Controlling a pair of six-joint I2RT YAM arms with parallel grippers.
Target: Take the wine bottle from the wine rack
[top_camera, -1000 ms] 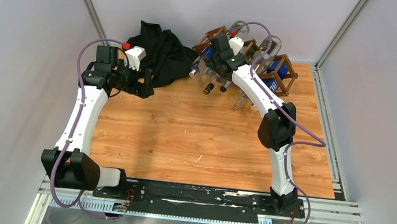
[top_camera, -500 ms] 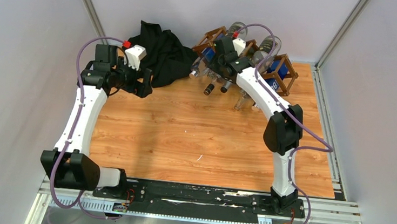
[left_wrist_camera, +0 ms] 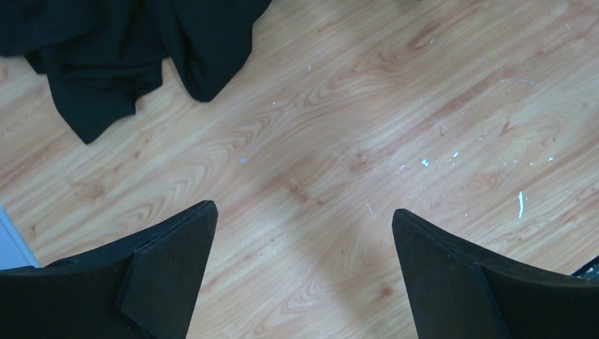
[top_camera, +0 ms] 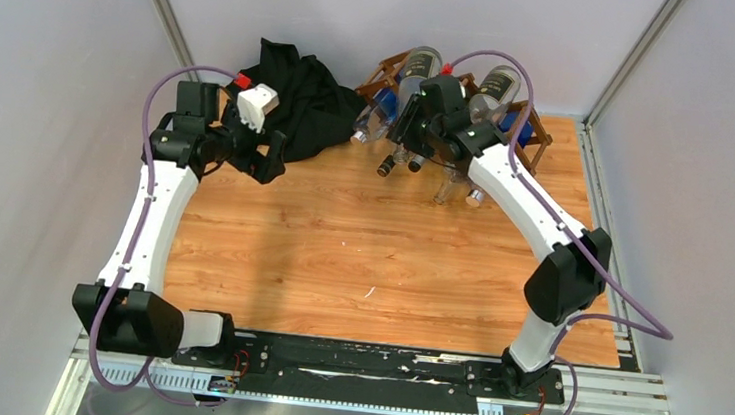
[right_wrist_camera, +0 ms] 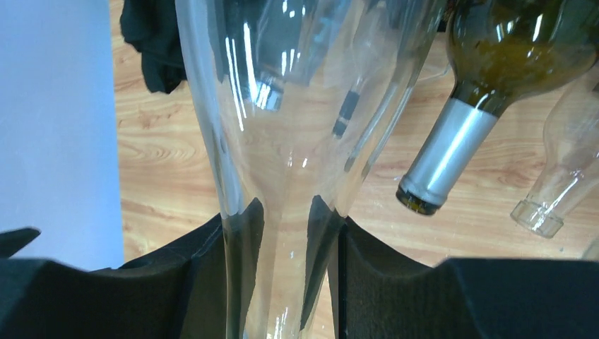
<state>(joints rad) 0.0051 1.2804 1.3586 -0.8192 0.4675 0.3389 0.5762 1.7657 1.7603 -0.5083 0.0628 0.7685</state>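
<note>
So the wine rack [top_camera: 387, 72] sits far right-of-centre on the tabletop [top_camera: 359, 257], wine bottles [top_camera: 500, 82] in it necks pointing near, cloth [top_camera: 303, 96] heap just left.

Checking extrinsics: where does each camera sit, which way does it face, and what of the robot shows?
Top external: above and behind the bases, looking down on the table; left arm and right arm in full, wine rack at the far edge.
Left wrist: faces down at bare wood; open left pincer at the bottom, black cloth top left.
Right wrist: close on the clear bottle, its neck inside the right pincer; green bottle beside it.
Shared: top and left wrist both show the cloth.
</note>
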